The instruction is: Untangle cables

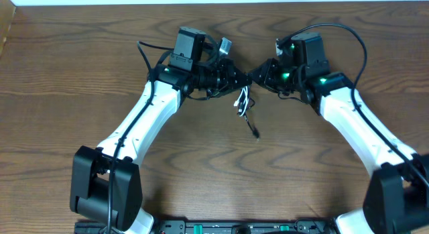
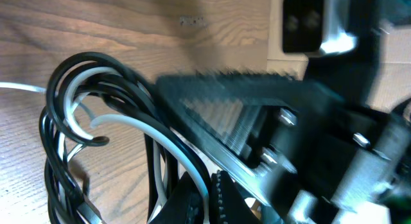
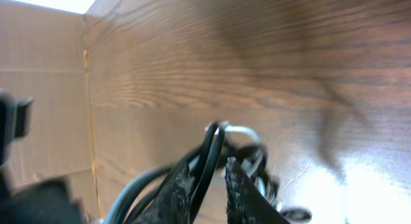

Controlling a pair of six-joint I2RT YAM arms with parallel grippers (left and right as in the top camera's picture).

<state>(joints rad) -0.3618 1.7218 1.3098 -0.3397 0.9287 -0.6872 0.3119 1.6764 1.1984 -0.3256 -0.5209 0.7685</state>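
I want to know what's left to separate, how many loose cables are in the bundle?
2. The black cable and the white cable loop together between both grippers at the table's middle, ends dangling below. More strands may be hidden.

White arms point(image 1: 144, 120) (black joints, green lights)

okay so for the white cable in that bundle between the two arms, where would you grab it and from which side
Probably its loose end, the white cable hanging out of the tangle toward the front of the table, just below the two grippers. It lies clear of the black cable loops there, so come from above with the jaws across the strand.
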